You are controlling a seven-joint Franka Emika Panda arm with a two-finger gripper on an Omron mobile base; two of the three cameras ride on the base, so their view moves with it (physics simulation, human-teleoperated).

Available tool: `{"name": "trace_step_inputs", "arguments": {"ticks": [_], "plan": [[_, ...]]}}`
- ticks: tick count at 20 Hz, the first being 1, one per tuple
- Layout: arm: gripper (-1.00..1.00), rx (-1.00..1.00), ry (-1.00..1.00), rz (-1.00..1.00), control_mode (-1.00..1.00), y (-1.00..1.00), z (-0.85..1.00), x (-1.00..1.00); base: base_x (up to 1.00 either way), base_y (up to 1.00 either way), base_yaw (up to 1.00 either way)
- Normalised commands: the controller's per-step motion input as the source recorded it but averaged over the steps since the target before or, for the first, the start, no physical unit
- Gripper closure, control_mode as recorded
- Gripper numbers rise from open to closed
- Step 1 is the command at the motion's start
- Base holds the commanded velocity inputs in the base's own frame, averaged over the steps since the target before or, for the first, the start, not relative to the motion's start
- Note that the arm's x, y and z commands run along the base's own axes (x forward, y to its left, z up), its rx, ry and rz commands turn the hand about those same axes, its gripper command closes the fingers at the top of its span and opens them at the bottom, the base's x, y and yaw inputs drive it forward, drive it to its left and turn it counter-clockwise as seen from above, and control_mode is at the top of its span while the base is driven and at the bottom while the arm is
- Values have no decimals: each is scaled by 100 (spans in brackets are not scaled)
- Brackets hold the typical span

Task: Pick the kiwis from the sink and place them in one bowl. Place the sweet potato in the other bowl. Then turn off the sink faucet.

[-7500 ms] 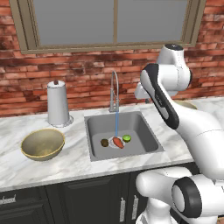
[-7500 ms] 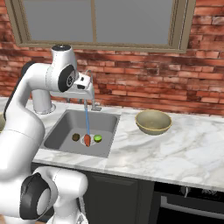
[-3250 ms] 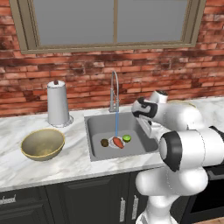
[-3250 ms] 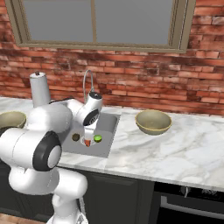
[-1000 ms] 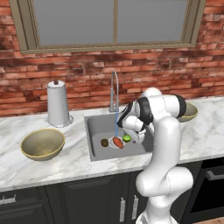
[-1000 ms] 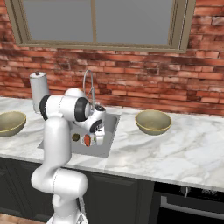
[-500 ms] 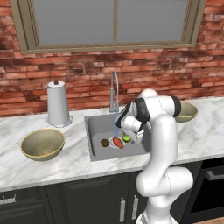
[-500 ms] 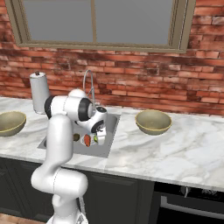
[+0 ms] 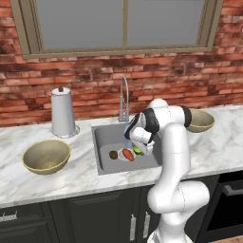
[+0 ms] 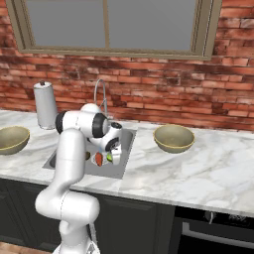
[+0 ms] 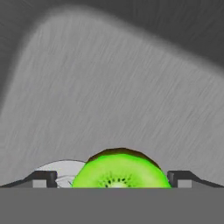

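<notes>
Scanning the left base view from the left edge: one bowl [image 9: 46, 156] sits at lower left on the marble tabletop [image 9: 71, 178], with nothing in it that I can see, and the paper-towel holder [image 9: 63, 112] stands just above it. At the centre is the sink [image 9: 105, 137] with the faucet [image 9: 124, 98] behind it, a thin blue stream falling from the spout — so the water is on. In the basin, left to right, lie the brown kiwi [image 9: 113, 154], the sweet potato [image 9: 128, 154] and the green kiwi [image 9: 137, 151]. The other bowl [image 9: 200, 120] peeks out at right, behind my arm.

Compared with a second ago, the arm has sunk lower into the basin and the claw [image 9: 144, 148] now hangs right over the green kiwi. In the hand view that kiwi [image 11: 120, 171] sits bottom centre, bracketed by the two fingertips [image 11: 43, 178] with a gap on each side — the jaws stand wide apart, gripping nothing.

My reading: I am lined up for the first pick. Closing on the green kiwi looks like the next move; nothing has reached either bowl yet.
</notes>
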Motion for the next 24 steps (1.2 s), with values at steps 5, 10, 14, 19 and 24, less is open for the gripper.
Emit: {"name": "trace_step_inputs", "arguments": {"ticks": [5, 10, 14, 19, 24], "plan": [[-100, -2, 0, 0, -100, 0, -52, 0, 0, 0, 0], [100, -1, 0, 0, -100, 0, -43, 0, 0, 0, 0], [100, -1, -1, 0, -100, 0, -21, 0, 0, 0, 0], [100, 2, -23, -2, -100, -5, 10, -27, 0, 0, 0], [100, 7, -30, -3, -100, -8, 55, -50, 0, 0, 0]]}}
